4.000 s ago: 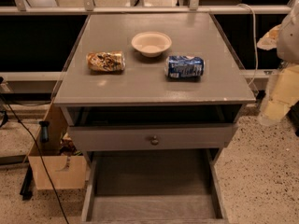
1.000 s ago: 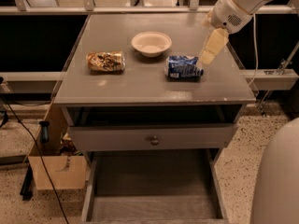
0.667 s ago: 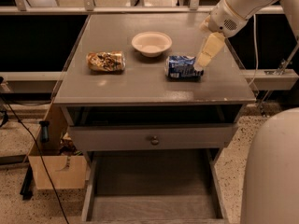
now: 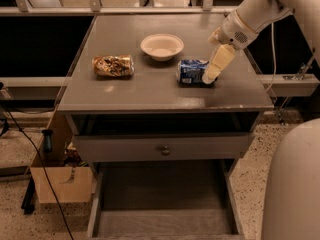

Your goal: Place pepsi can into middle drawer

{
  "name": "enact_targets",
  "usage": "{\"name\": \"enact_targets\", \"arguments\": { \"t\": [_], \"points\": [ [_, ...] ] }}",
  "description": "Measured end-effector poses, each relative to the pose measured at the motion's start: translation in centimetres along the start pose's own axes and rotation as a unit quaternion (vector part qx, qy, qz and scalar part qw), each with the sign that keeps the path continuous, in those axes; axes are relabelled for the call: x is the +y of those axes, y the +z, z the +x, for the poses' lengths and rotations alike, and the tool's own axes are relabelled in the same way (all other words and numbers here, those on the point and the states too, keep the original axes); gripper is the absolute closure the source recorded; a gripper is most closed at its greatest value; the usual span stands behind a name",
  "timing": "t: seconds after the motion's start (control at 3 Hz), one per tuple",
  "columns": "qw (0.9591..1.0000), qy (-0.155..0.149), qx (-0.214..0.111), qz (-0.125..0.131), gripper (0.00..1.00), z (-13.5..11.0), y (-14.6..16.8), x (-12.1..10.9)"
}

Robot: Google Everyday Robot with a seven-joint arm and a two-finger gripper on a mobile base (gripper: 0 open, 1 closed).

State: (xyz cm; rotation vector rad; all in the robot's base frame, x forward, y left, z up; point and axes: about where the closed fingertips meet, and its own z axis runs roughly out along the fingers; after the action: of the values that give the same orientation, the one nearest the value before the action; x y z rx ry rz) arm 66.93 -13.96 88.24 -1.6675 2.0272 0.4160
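The pepsi can (image 4: 191, 71), blue with white lettering, lies on its side on the grey cabinet top (image 4: 150, 91), right of centre. My gripper (image 4: 212, 70) reaches down from the upper right on a white arm and sits at the can's right end, touching or nearly touching it. The middle drawer (image 4: 165, 204) is pulled out low at the front, with a bare flat floor and thin side walls.
A white bowl (image 4: 161, 46) stands behind the can. A brown-gold patterned can (image 4: 113, 65) lies at the left. A closed drawer front with a round knob (image 4: 162, 149) sits above the open drawer. A cardboard box (image 4: 60, 176) and cables are on the floor at the left. My white body (image 4: 292, 184) fills the lower right.
The arm swung in from the right side of the cabinet to above the can. Over the last second the gripper dropped slightly closer to the can's right end. The can has not moved.
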Motion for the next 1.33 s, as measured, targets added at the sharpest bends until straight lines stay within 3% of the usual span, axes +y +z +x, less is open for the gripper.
{"name": "enact_targets", "arguments": {
  "t": [1.0, 1.33],
  "points": [
    [0.9995, 0.006, -0.001, -0.030, 0.00, 0.6, 3.8, 2.4],
    [0.9995, 0.006, -0.001, -0.031, 0.16, 0.6, 4.0, 2.4]
  ]
}}
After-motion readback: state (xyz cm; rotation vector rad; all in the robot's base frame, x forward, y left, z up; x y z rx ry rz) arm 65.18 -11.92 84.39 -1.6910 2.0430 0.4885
